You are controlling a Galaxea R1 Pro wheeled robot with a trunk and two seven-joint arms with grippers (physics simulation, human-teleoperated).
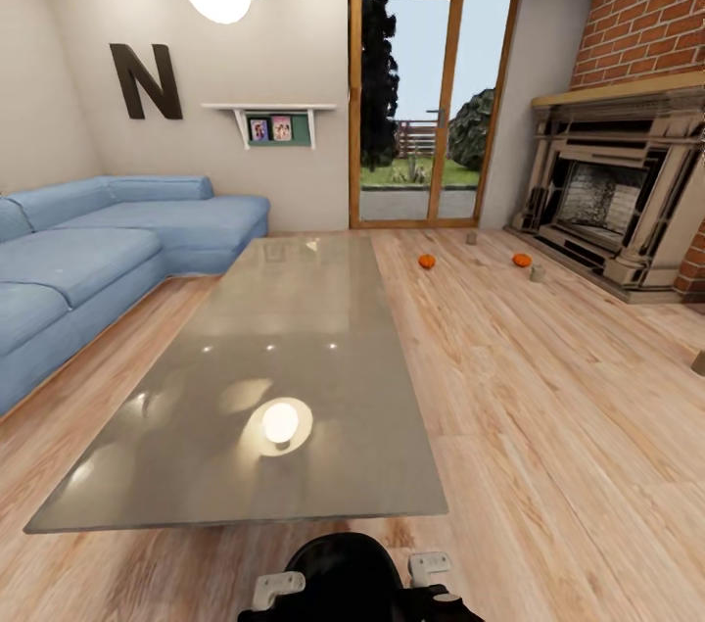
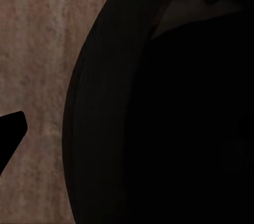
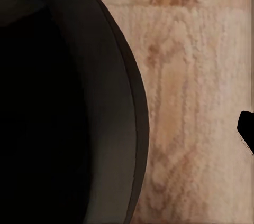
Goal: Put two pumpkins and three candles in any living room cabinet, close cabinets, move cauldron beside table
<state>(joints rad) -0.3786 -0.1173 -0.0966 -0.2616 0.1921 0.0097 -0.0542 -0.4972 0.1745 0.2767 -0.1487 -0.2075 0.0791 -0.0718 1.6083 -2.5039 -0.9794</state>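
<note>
Long grey glass-topped table [image 1: 284, 348] runs down the middle of the room, ceiling lamp mirrored in it. Blue corner sofa [image 1: 88, 260] along its left side.

Two small orange ribbed pumpkins on the plank wooden floor [image 1: 548, 426] at the far end: one [image 1: 427, 262] past the table's far right corner, the other [image 1: 522, 260] near the stone fireplace [image 1: 612, 191].

Three stubby tan candles on the floor: one [image 1: 471, 237] by the glass patio door [image 1: 431, 103], one [image 1: 537, 273] just beside the right pumpkin, one at the right edge of the head view.

Black rounded cauldron [image 1: 348, 578] at the near table end; its dark wall [image 2: 159, 129] and rim [image 3: 114, 118] sit close to both wrist cameras.

Either gripper, clenched or released: both released.
</note>
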